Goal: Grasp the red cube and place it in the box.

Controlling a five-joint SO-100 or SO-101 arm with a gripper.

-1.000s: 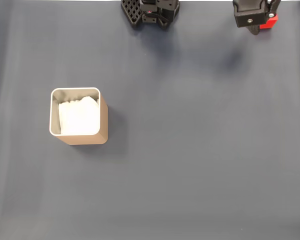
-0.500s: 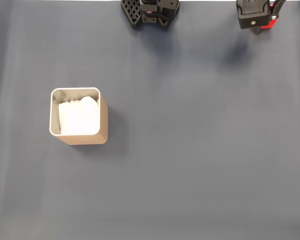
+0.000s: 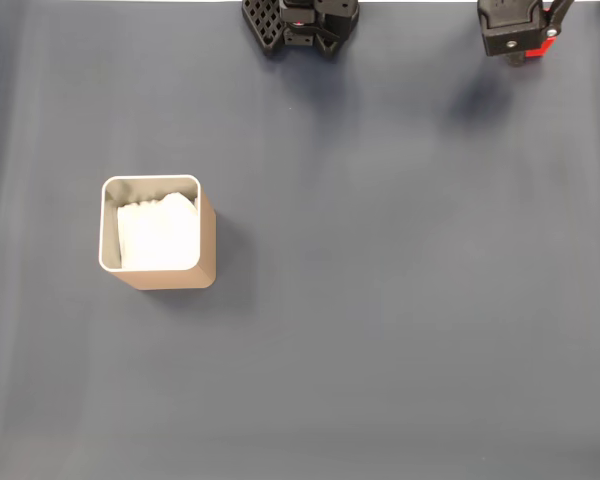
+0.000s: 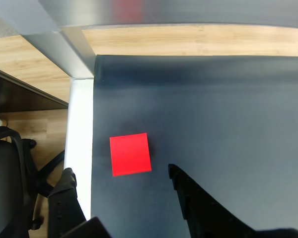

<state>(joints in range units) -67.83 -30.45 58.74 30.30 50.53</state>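
Tool (image 4: 121,181) spread wide, empty, above the red cube (image 4: 130,154). Drop straight, centre both fingers around it; desk (image 4: 213,114) edge sits at 9 o'clock.

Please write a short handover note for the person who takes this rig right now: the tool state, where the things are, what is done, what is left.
Tool: open, holding nothing, above the red cube, fingers either side of it.
Red cube: flat on the dark mat, near the mat's corner, mostly hidden under the arm in the fixed view.
Box: upright at that view's left, white lining, no cube inside.
Done: approach.
Left: lower, grasp, carry, drop in the box.
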